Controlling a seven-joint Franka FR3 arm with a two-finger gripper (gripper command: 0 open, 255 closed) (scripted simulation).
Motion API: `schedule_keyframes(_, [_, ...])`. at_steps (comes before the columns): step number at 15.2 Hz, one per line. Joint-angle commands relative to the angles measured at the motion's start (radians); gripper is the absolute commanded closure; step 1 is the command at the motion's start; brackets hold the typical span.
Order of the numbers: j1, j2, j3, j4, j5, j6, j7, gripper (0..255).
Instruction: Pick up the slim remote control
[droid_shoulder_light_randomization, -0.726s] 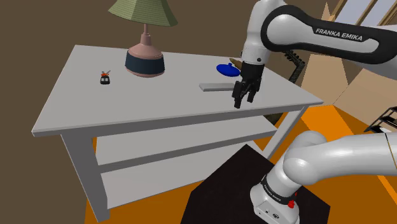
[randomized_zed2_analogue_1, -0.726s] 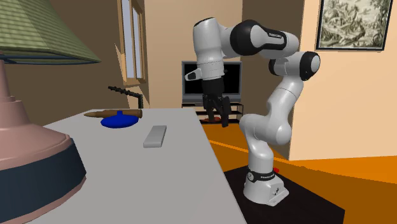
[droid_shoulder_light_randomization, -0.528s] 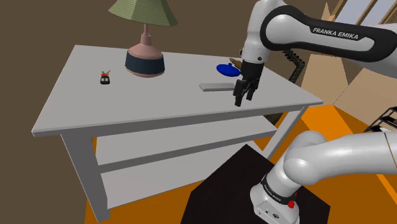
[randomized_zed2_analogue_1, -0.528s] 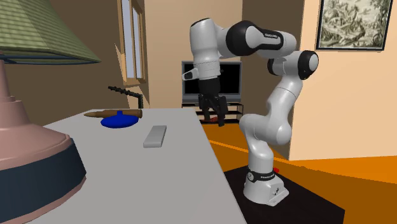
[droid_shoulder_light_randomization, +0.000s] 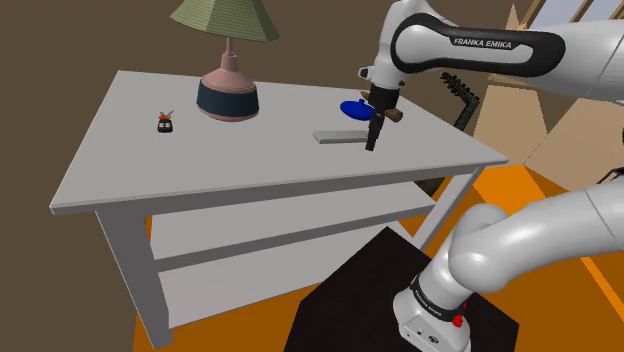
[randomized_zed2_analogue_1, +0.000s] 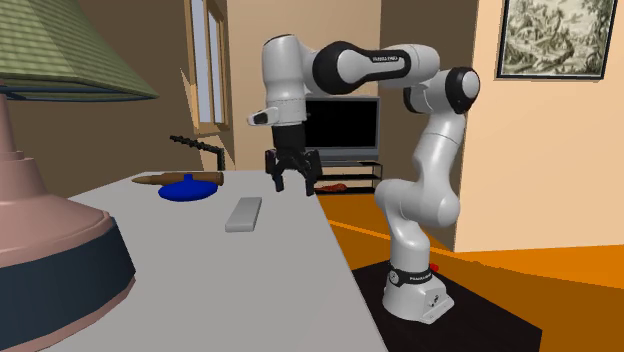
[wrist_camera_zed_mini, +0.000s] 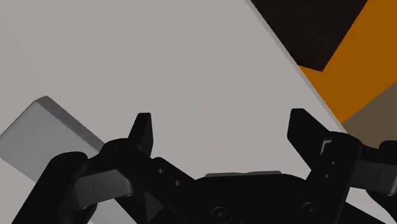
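Note:
The slim remote is a flat grey slab lying on the grey table, also seen as a grey slab in the second exterior view. My black gripper hangs just above the tabletop at the remote's end nearer the arm. Its fingers stand apart with nothing between them. In the wrist view the gripper looks down on bare tabletop. One corner of the remote lies outside the gap, beside one finger.
A blue dish and a brown stick lie just behind the remote. A pink-based lamp and a small black object stand further along the table. The table edge runs close by the gripper.
The gripper has swung in from beyond the table's edge to over the tabletop, close to the remote's end. It has stayed open. The remote has not moved.

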Motion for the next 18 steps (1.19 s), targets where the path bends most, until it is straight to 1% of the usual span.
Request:
schedule_keyframes(1, [0.025,0.058,-0.046,0.04,-0.016,0.04,-0.144,0])
schedule_keyframes(4, [0.065,0.154,-0.104,0.119,-0.015,0.088,-0.342,0])
schedule_keyframes(8, [0.113,0.286,-0.163,0.237,0.017,0.134,-0.595,0])
schedule_keyframes(15, [0.11,0.293,-0.168,0.149,0.016,0.228,-0.596,0])
schedule_keyframes(17, [0.11,0.293,-0.168,0.142,0.016,0.236,-0.596,0])
schedule_keyframes(18, [0.11,0.292,-0.168,0.141,0.016,0.236,-0.596,255])
